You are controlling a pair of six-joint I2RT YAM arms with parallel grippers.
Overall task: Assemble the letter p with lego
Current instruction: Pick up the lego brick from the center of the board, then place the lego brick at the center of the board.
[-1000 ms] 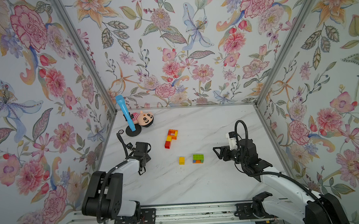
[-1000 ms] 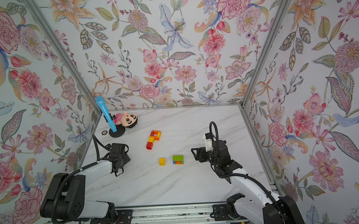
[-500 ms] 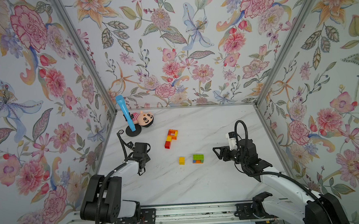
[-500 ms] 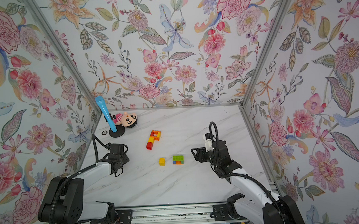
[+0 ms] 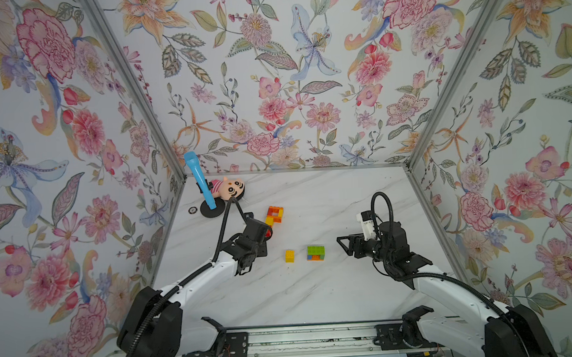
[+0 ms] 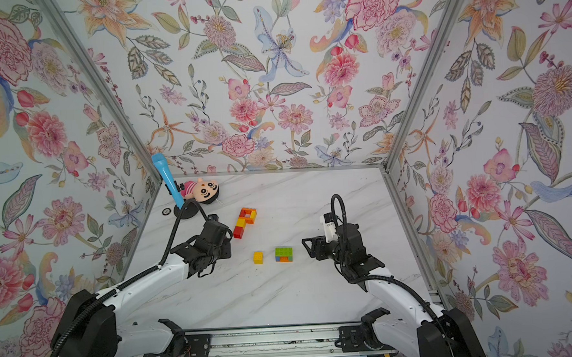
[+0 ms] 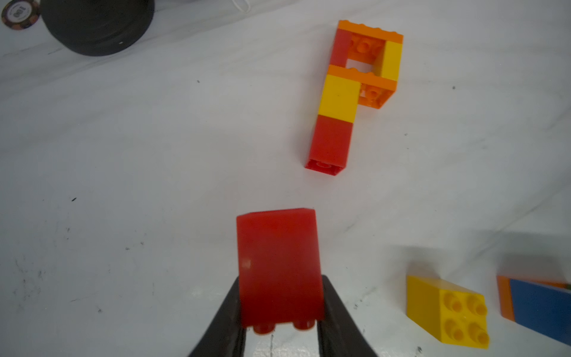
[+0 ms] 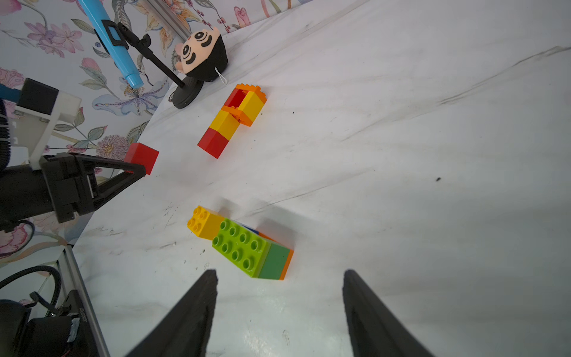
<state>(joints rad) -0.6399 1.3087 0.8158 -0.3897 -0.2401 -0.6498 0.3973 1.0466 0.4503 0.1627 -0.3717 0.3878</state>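
Occlusion in both top views hides what my left wrist camera shows: left gripper point(image 7: 279, 279) pinching a red brick point(image 7: 276, 247). Meanwhile right gripper point(image 8: 279, 273) stands spread, empty.

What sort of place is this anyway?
Probably a robot test booth, not a playroom: floral wallpaper panels box in a marble-look tabletop, a left arm and right arm sit on a metal rail, and the left pincer holds a red brick.

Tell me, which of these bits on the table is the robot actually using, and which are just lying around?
For the job:
brick letter
held red brick
loose yellow brick
green-topped brick stack

Lying about:
plush doll
blue tube on a black stand
round token
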